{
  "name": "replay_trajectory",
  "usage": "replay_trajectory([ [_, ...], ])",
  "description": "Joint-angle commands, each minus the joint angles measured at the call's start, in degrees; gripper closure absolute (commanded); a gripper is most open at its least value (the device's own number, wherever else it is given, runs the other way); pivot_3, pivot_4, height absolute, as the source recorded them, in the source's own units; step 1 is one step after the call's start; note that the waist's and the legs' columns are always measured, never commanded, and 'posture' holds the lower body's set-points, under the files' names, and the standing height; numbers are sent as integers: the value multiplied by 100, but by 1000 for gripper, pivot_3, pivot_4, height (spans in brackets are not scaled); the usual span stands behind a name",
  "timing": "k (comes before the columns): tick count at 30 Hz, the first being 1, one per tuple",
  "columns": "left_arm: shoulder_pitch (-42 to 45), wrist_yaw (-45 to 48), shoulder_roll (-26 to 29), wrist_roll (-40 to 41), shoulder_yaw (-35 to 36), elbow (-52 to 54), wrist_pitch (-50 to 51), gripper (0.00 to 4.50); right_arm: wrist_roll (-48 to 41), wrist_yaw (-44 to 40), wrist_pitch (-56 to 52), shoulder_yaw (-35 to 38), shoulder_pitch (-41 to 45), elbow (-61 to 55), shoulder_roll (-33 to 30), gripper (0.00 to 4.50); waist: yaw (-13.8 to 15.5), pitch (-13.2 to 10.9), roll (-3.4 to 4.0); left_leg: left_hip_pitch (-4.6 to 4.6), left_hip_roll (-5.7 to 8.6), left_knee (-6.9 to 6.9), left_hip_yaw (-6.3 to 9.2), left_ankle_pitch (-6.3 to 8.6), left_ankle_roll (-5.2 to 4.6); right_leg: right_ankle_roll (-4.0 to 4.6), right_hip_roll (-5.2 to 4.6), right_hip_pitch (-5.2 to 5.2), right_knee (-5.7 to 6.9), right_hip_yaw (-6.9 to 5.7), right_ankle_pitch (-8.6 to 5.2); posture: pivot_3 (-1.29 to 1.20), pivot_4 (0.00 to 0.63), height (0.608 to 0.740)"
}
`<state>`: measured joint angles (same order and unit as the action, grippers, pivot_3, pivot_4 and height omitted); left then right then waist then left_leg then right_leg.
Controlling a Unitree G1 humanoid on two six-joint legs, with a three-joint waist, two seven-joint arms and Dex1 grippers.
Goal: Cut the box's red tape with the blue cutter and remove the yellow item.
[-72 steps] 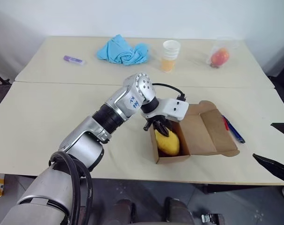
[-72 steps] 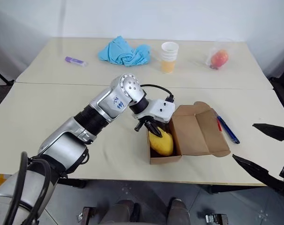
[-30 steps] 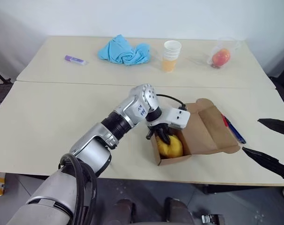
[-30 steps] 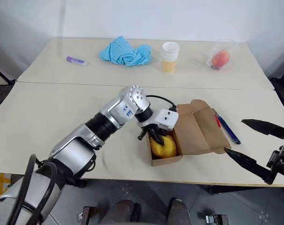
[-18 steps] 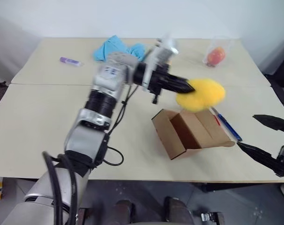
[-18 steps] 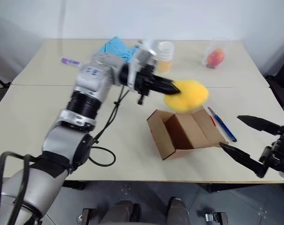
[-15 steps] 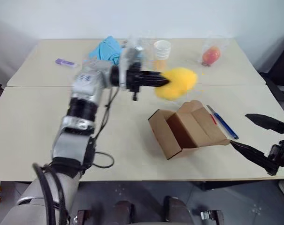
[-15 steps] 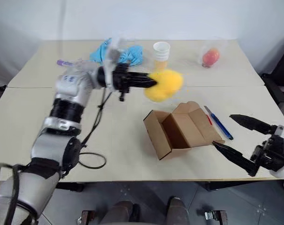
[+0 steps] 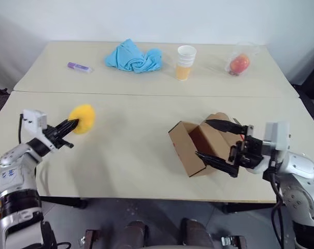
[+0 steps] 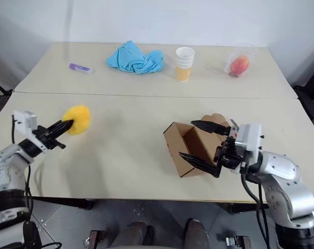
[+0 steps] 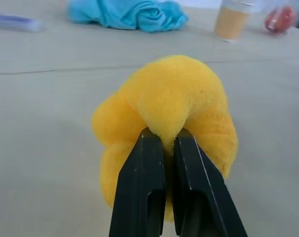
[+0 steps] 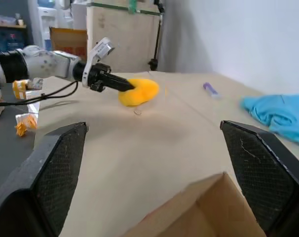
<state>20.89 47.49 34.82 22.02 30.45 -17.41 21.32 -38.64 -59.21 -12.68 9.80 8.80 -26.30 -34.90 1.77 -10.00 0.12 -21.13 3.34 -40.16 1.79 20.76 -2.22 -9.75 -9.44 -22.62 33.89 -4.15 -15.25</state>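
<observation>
Right end effector (image 10: 204,141) is spread wide open, empty, one finger over and one in front of the open box (image 10: 190,148) on the near bench (image 10: 120,155). Left end effector (image 9: 70,127) is clamped shut on the yellow item (image 9: 83,118), held above the bench's left side, well apart from the box. Farther back are seen a purple stick (image 9: 79,66), blue cloth (image 9: 133,56), cup (image 9: 185,63) and bagged red fruit (image 9: 239,63).

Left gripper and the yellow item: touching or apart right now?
Touching. In the left wrist view the left gripper has both black fingers pinched into the yellow item, the soft surface bulging around them; the head views show it held above the table.
</observation>
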Motion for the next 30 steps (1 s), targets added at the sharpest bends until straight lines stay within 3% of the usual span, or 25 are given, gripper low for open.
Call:
replay_trajectory([
  [1,-32,-484,82,241,168,341,328,3675,72,-218,287,-134,134,24,27,0,-14,0,0,0,-2,0,2,1,2,2,1,0,1,-4,-1,0,150,740],
  [9,-110,-636,347,344,50,515,584,1196,-4,-471,321,-47,148,235,-138,0,-61,0,0,2,-4,9,-3,2,4,3,6,-6,1,-6,-2,0,150,740],
  [13,-1034,304,1368,436,542,895,533,12,-114,-531,205,258,-18,272,-410,0,-180,-1,-1,3,-9,18,-10,5,9,9,7,-13,2,-6,-5,0,150,740],
  [15,-1240,601,1606,889,1024,785,798,12,-184,-516,132,344,-84,229,-500,0,-193,-1,-1,3,-12,24,-10,7,12,18,9,-18,1,-8,-10,0,150,740],
  [19,-2553,1141,1878,390,1077,1097,151,12,-209,-674,39,463,-224,249,-775,0,-204,-5,36,17,-22,36,-25,12,19,25,8,-15,-1,-8,-14,0,150,740],
  [25,-3729,1009,1044,401,1119,2470,-479,12,-12,-841,183,764,-723,310,-1037,0,-54,-9,28,17,-25,39,-27,12,16,26,0,-6,-12,-11,-14,0,150,740],
  [30,-3746,418,556,209,1023,2644,-931,12,252,-551,385,986,-993,312,-937,0,-25,-9,28,19,-26,33,-27,12,18,26,0,-4,-14,-10,-14,0,150,740],
])
